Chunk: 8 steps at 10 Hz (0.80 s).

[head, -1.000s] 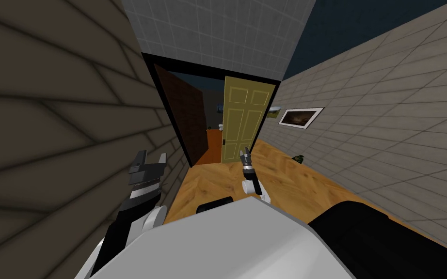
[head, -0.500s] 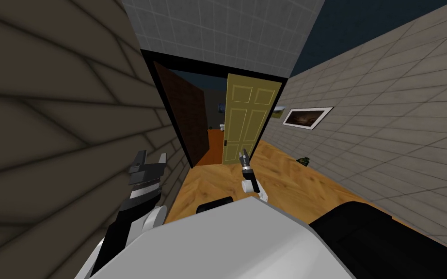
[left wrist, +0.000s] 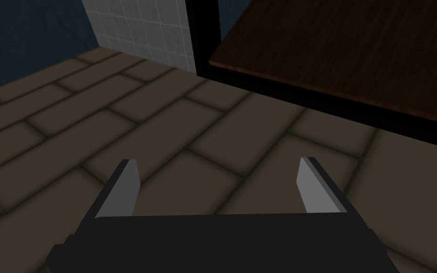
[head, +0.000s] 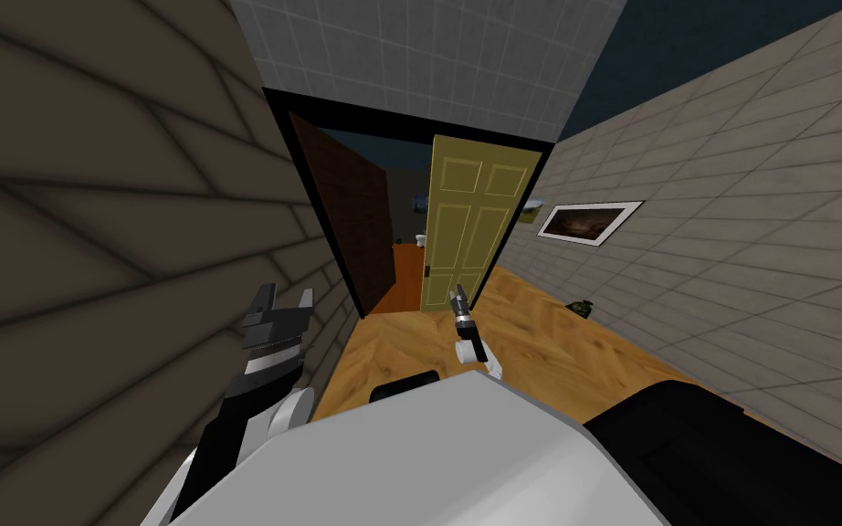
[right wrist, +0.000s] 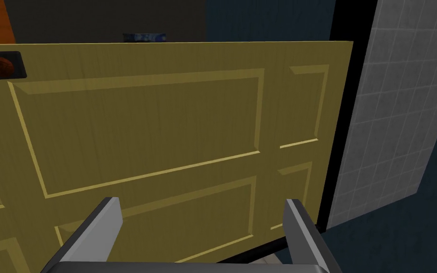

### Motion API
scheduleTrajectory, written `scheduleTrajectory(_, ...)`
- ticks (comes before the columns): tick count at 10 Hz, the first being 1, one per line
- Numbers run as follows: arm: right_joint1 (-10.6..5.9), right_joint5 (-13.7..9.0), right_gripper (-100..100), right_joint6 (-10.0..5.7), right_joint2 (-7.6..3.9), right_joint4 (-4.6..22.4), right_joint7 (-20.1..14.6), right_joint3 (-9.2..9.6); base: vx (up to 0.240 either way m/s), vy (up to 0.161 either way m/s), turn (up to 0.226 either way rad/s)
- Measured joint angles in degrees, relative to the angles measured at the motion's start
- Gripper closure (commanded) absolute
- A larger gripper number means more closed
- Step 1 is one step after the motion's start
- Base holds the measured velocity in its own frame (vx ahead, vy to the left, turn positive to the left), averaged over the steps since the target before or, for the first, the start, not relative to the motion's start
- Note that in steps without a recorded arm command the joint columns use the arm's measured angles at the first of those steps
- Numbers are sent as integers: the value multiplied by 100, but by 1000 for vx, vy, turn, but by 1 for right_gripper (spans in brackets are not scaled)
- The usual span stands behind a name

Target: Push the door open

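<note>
Head view: yellow door [head: 469, 224] ajar

I'm seeing the door [head: 474, 224] standing ajar ahead, my right jaws facing it; a picture [head: 590, 222] is hanging on the right wall [head: 757, 237].
</note>
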Motion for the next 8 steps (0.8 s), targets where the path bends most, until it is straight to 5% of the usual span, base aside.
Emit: scheduleTrajectory(8, -487, -119, -100, -243, -151, 1312, -30, -84, 88, 4, 38)
